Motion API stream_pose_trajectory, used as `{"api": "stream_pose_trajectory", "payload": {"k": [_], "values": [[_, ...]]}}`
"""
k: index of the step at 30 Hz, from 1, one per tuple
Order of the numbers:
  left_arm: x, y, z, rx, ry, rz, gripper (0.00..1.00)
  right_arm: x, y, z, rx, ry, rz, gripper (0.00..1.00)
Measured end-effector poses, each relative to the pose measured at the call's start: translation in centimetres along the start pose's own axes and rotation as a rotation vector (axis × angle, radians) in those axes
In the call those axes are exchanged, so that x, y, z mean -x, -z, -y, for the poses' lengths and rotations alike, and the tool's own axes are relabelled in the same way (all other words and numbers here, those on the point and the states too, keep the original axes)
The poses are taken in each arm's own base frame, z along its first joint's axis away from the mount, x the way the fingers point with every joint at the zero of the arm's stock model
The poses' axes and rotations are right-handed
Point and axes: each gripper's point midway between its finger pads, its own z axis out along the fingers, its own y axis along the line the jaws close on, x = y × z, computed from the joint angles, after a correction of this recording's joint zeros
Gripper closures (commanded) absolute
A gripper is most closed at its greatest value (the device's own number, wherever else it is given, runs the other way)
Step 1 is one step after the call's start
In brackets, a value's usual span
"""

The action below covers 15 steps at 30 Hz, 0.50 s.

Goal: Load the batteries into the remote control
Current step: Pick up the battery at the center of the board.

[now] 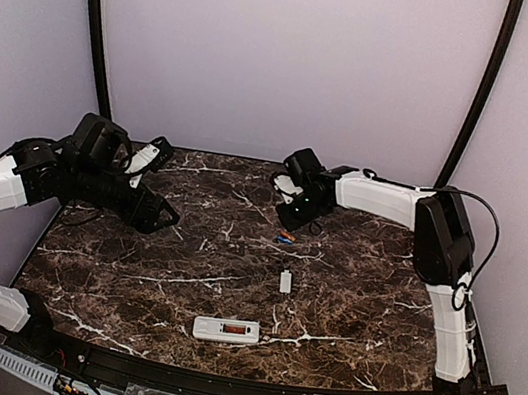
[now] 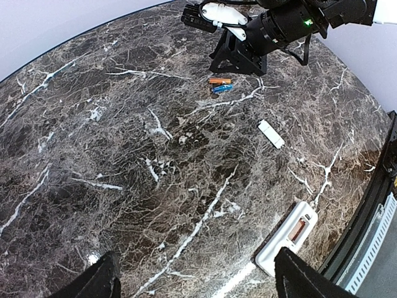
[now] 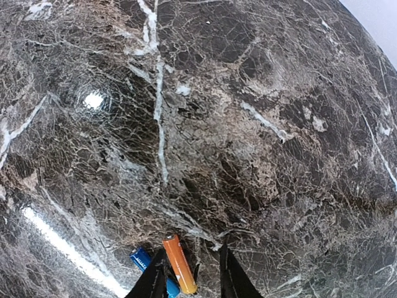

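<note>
Batteries (image 1: 284, 239): light, rigid, smooth little cylinders, so they likely roll and slip. Best grip looks like mid-body, across the width, with a gentle squeeze. They lie side by side, touching or nearly so, toward the far edge of the table (image 1: 131, 267), a bit right of centre. Orange battery (image 3: 180, 264) has a glossy orange-red wrap. Blue battery (image 3: 144, 261) has small white print and is partly hidden behind a finger. Right gripper (image 3: 194, 264) is low over them with a narrow gap. The orange one sits between the fingers, close against the left one, not clamped; can't tell if it touches. Remote (image 1: 226, 330): small white rectangle, hard plastic, probably light and prone to sliding on the polished stone, so hold it by the long sides. It lies flat near the near edge, about centre, with its brownish bay open and facing up. A thin white cover (image 1: 285, 281), probably the bay lid, lies between remote and batteries, touching neither. Left gripper (image 2: 195, 267) is spread wide, empty, raised over the left part of the table.
</note>
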Motion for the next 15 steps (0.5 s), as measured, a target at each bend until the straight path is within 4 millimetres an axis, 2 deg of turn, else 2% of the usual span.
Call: {"api": "stream_pose_trajectory", "payload": {"k": [15], "values": [[-0.2,-0.4,-0.1,0.004,0.002,-0.012,0.15,-1.0,-1.0,-0.4,0.043,0.019,-0.036,0.75]]}}
